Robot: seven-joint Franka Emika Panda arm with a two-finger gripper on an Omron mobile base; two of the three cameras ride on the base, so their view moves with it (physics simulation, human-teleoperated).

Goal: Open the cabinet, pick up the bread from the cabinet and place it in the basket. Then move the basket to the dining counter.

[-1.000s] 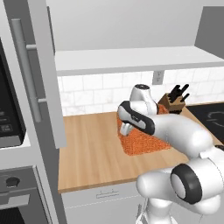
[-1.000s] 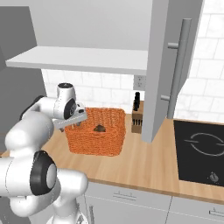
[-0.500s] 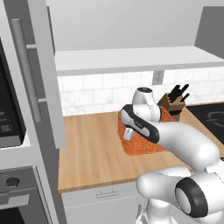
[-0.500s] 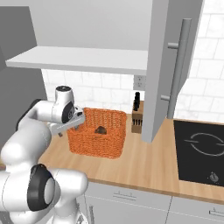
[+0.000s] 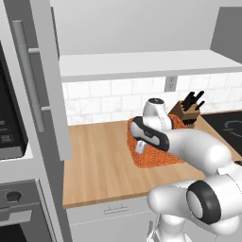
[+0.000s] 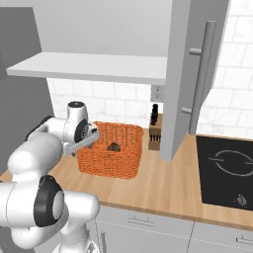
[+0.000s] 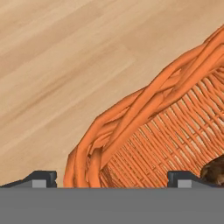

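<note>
The orange basket (image 6: 110,150) sits on the wood counter (image 5: 99,168), under the open cabinet (image 6: 197,74). The little brown bread (image 6: 113,147) lies inside the basket. The gripper (image 7: 111,178) hangs right over one corner of the basket. Its jaws are spread as wide as they go, one outside the rim and one inside, and they hold nothing. A knife block (image 6: 155,132) stands just beside the basket.

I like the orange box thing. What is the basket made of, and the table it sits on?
The basket looks woven from orange wicker or cane: thick twisted strands form its rim and thin ones cross in its walls. It looks matte. The counter under it looks like pale wood with a smooth finish, since long grain lines run along it. This is a rendered scene, so both are guesses from looks.
</note>
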